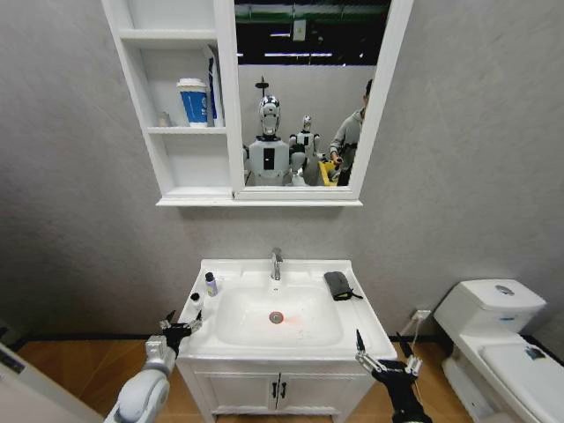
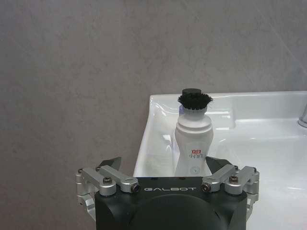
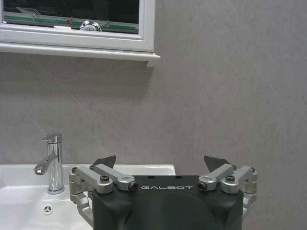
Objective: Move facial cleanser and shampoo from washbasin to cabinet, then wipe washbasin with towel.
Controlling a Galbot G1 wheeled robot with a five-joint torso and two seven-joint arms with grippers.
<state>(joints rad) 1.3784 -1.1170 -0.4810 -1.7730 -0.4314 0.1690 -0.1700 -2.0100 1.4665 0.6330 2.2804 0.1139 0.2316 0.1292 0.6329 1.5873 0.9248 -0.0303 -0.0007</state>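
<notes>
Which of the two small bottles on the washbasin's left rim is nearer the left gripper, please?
The white bottle with the black brush-like cap, at the rim's front; the left gripper is open just before it. The other bottle stands farther back.

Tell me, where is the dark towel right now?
In the head view the towel lies on the washbasin rim's right rear corner, right of the chrome tap, untouched by either gripper.

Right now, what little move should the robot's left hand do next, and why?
Probably ease the left gripper forward around the white bottle with the black brush top. Its fingers are open, the bottle stands upright on the washbasin rim just ahead, not yet between them.
</notes>
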